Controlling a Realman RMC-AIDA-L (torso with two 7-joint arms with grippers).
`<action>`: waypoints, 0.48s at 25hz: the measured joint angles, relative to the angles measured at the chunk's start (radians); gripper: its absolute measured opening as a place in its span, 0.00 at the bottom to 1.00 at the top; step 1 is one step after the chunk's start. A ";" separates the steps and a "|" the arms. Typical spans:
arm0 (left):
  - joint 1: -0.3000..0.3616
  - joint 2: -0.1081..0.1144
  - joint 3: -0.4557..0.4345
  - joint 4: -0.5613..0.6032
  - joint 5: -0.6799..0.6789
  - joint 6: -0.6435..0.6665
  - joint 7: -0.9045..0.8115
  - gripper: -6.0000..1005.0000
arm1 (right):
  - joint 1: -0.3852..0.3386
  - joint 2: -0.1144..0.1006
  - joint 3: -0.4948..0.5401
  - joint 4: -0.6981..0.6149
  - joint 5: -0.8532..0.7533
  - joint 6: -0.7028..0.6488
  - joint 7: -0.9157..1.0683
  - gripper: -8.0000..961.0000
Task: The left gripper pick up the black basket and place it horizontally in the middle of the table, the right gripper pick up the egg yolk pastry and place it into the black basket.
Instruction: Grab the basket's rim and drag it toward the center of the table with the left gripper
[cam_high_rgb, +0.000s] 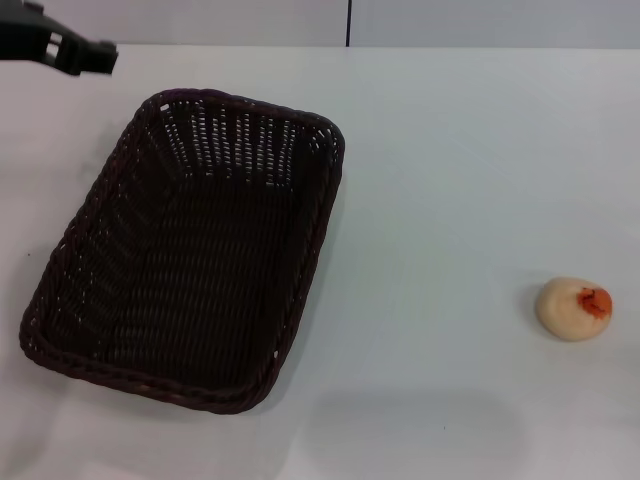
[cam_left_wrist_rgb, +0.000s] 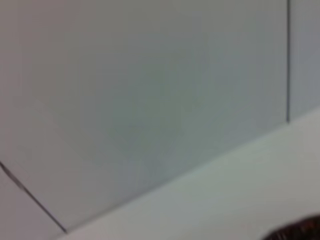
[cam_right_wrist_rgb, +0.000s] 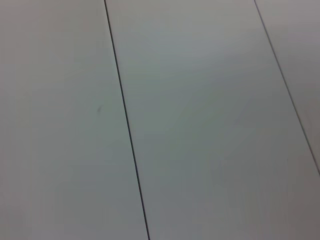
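The left hand (cam_high_rgb: 85, 55) hangs at the worktop's (cam_high_rgb: 450, 180) far left corner, just beyond the black basket (cam_high_rgb: 190, 250); whether it is wide or narrow I cannot tell. The basket lies empty and skewed on the worktop's left half. Well apart, near the right edge, sits the egg yolk pastry (cam_high_rgb: 574, 308). The right hand is out of sight.
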 joint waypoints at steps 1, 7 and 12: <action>-0.011 -0.001 -0.006 -0.001 0.000 -0.043 -0.001 0.80 | 0.000 0.000 0.000 0.000 0.000 0.000 0.000 0.80; -0.027 -0.004 0.011 0.003 0.001 -0.152 -0.031 0.79 | -0.002 -0.001 0.000 -0.001 0.000 0.007 -0.001 0.80; -0.028 -0.004 0.035 0.018 -0.002 -0.205 -0.100 0.79 | -0.001 -0.001 0.000 -0.001 0.000 0.009 -0.001 0.80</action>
